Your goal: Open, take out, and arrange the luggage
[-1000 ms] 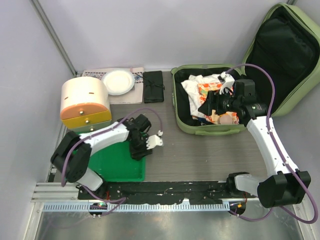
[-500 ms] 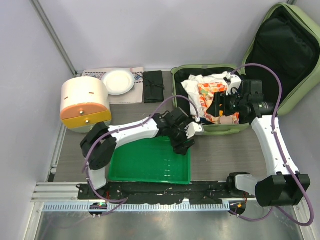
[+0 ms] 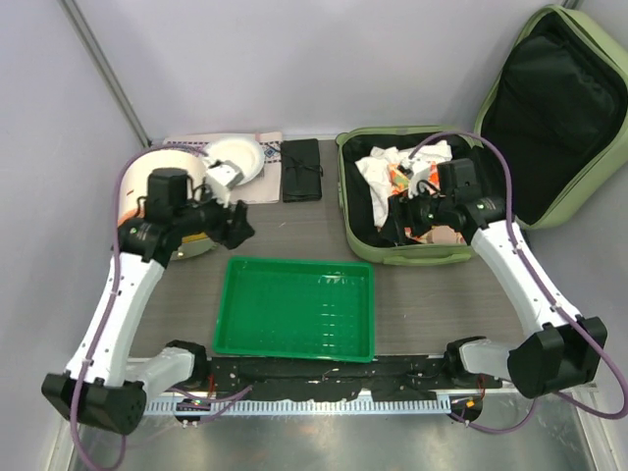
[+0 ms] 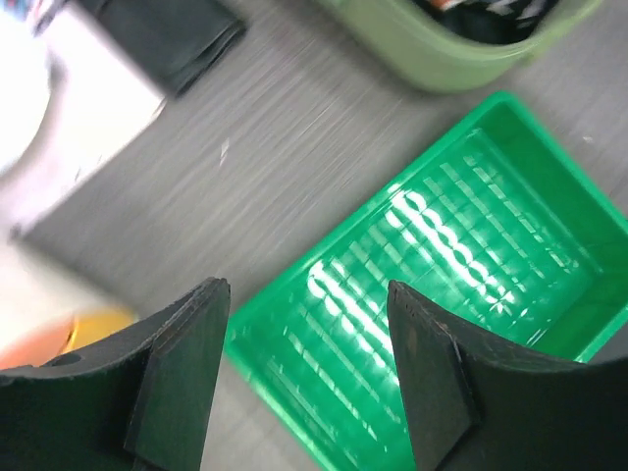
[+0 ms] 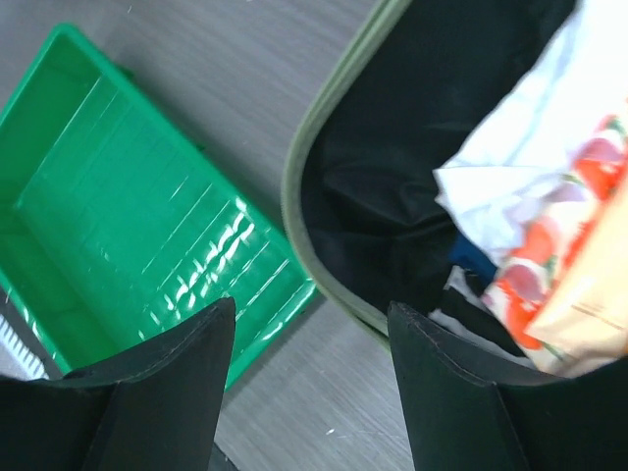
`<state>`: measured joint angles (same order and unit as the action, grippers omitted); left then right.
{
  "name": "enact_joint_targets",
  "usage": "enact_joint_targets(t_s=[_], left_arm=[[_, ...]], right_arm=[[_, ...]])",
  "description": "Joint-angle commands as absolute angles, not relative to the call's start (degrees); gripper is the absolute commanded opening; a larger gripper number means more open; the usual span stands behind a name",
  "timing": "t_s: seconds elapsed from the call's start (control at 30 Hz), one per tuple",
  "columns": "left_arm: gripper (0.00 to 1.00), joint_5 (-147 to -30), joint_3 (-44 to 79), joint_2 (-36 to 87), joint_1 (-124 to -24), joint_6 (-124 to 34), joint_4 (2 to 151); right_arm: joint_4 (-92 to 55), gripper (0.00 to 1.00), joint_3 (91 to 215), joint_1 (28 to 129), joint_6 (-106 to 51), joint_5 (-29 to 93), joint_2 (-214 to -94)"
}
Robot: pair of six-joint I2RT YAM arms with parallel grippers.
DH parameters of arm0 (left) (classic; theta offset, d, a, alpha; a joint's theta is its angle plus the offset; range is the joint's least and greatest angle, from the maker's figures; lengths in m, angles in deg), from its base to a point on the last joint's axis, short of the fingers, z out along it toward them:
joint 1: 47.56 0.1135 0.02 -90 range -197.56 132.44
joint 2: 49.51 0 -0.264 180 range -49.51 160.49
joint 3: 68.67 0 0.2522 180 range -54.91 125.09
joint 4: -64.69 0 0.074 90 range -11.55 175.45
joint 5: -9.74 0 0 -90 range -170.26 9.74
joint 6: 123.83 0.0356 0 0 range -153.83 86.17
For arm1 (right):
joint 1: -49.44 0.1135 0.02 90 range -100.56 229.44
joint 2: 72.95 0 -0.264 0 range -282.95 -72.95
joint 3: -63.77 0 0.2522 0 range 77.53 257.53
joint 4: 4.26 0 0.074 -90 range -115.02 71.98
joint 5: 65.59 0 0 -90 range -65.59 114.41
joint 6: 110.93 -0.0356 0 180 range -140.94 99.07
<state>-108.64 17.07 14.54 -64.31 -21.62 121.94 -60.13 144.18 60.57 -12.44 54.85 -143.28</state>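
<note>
The luggage stands open at the back right, its pale green base [image 3: 412,257] holding white and orange-patterned clothes [image 3: 385,167], its black-lined lid [image 3: 554,108] leaning up against the right wall. My right gripper [image 3: 400,222] hangs open and empty over the base's front left corner. In the right wrist view its jaws [image 5: 312,324] frame the suitcase rim [image 5: 304,167] and bare table. My left gripper [image 3: 235,228] is open and empty at the left, above the table. The left wrist view has the gripper [image 4: 304,324] over a green tray corner.
A flat green tray [image 3: 294,309] lies at front centre. A cream-and-orange round container [image 3: 186,162] sits back left, partly behind my left arm. A white plate [image 3: 245,152] on a patterned mat and a black folded pouch [image 3: 300,170] lie along the back.
My left gripper dragged the green tray rightward to front centre, let go, opened wider and swung back left by the round container. The right gripper shifted a little left inside the suitcase.
</note>
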Motion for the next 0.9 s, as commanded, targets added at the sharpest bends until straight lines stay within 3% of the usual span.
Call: enact_joint_targets(t_s=[0.0, 0.1, 0.27, 0.43, 0.67, 0.87], left_arm=[[0.68, -108.12, 11.71, 11.32, -47.62, -26.08, 129.69], [0.67, -105.49, 13.02, 12.36, -35.3, -31.7, 129.25], [0.67, -95.39, 15.49, 13.51, -30.34, -37.69, 130.92], [0.7, -92.39, 11.97, 14.11, -28.23, -38.57, 126.45], [0.7, -93.7, 15.83, 20.71, -24.45, -40.6, 123.1], [0.73, -103.63, 19.09, 17.56, -24.18, -37.7, 125.2]], right_arm=[[-59.15, 0.69, 143.97, 65.77, -8.37, 53.77, -145.28], [-58.98, 0.69, 145.02, 67.54, -8.1, 53.5, -146.77], [-58.63, 0.69, 147.75, 67.45, -8.89, 49.64, -149.06], [-58.63, 0.7, 148.28, 66.14, -11.53, 49.2, -148.36], [-59.59, 0.7, 152.75, 56.74, -13.29, 49.29, -150.9], [-59.85, 0.69, 160.12, 50.23, -12.24, 42.62, -156.96]])
